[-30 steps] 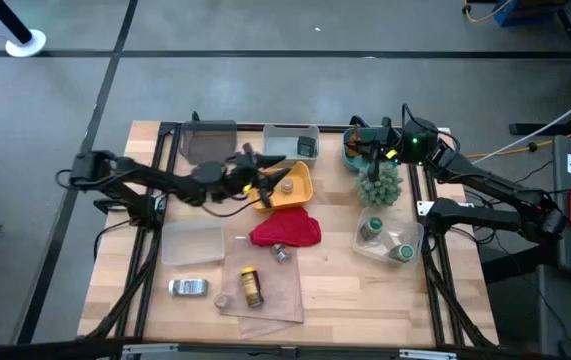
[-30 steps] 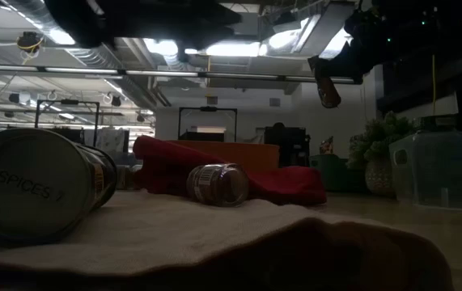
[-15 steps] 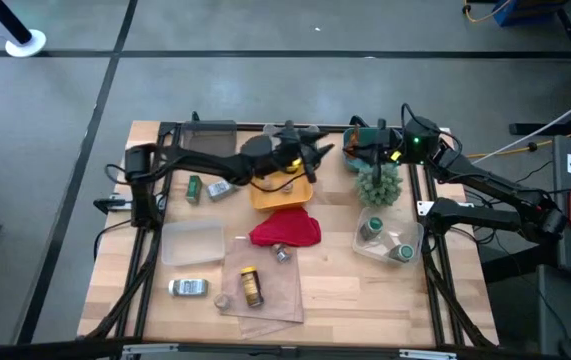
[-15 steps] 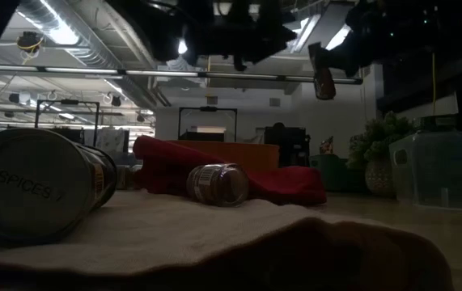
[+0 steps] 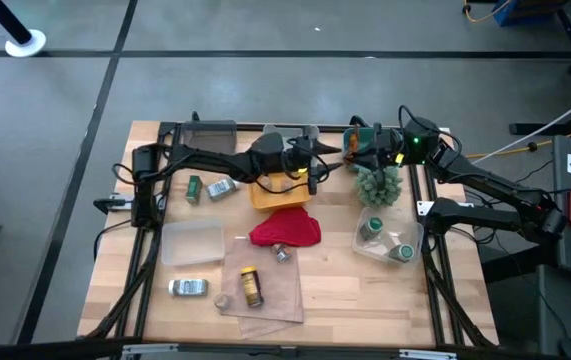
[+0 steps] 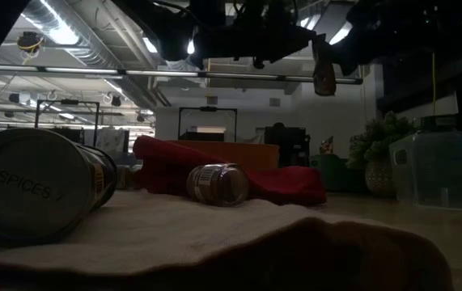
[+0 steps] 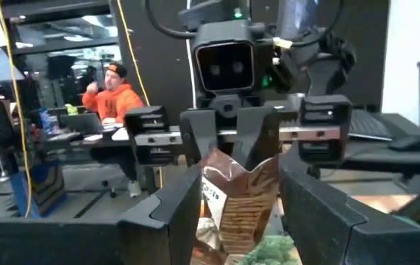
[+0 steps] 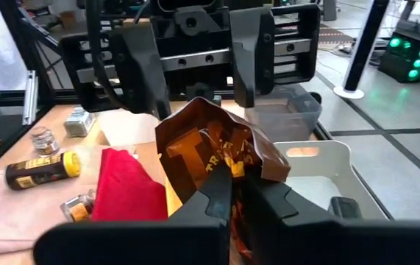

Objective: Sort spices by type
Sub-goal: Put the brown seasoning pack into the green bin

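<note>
My right gripper (image 5: 363, 150) is shut on an orange-brown foil sachet (image 8: 210, 140), high above the table's far middle beside the fuzzy green plant (image 5: 378, 183). My left gripper (image 7: 239, 188) reaches in from the left and stands open, one finger on either side of the sachet (image 7: 240, 197); whether they touch it I cannot tell. Other spices rest on the table. Two jars (image 5: 208, 188) lie at the left. A yellow-capped brown bottle (image 5: 251, 285), a tan-topped pot (image 5: 223, 300) and a small jar (image 5: 281, 254) lie on the brown mat. A silver tin (image 5: 188, 288) lies beside the mat. My right gripper pinches the crumpled sachet between its two fingers (image 8: 217, 195) at its upper part. The fingers come about level from the table's right side. The sachet stands roughly upright (image 6: 322, 73), lifted well clear of the table.
A yellow tray (image 5: 265, 192) and a red cloth (image 5: 285, 230) lie under the left arm. A clear bin (image 5: 390, 240) with green-lidded jars sits at the right, three bins (image 5: 210, 140) (image 5: 290, 133) at the far edge, a clear lid (image 5: 193, 243) at the left.
My left gripper has swung from over the yellow tray's left side toward the table's right, up to the sachet held by my right gripper, and has slowed there. My right gripper has stayed in place, turning the sachet a little more upright.
</note>
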You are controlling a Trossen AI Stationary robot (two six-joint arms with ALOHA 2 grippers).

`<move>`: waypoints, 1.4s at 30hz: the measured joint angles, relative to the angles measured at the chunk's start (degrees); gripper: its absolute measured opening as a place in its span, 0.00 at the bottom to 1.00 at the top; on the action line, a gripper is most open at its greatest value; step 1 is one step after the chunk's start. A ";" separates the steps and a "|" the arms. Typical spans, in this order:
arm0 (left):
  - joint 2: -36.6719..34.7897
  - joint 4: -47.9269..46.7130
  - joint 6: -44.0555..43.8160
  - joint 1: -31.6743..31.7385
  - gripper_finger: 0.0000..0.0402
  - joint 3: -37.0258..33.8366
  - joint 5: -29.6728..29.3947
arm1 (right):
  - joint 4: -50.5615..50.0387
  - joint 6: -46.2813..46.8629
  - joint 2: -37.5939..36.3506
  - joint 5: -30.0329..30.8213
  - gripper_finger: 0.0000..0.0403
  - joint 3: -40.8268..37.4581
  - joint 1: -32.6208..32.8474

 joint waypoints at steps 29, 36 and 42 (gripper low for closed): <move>0.00 -6.04 5.62 -0.44 0.31 0.00 0.00 | -0.05 1.48 3.78 -1.36 0.06 0.02 0.00; -0.02 -6.03 5.61 -0.38 0.29 0.00 0.20 | 0.19 1.52 3.76 -3.47 0.06 0.02 0.00; -0.02 -6.22 6.14 -0.38 0.22 0.00 0.17 | 0.17 1.52 3.76 -3.53 0.06 0.02 0.00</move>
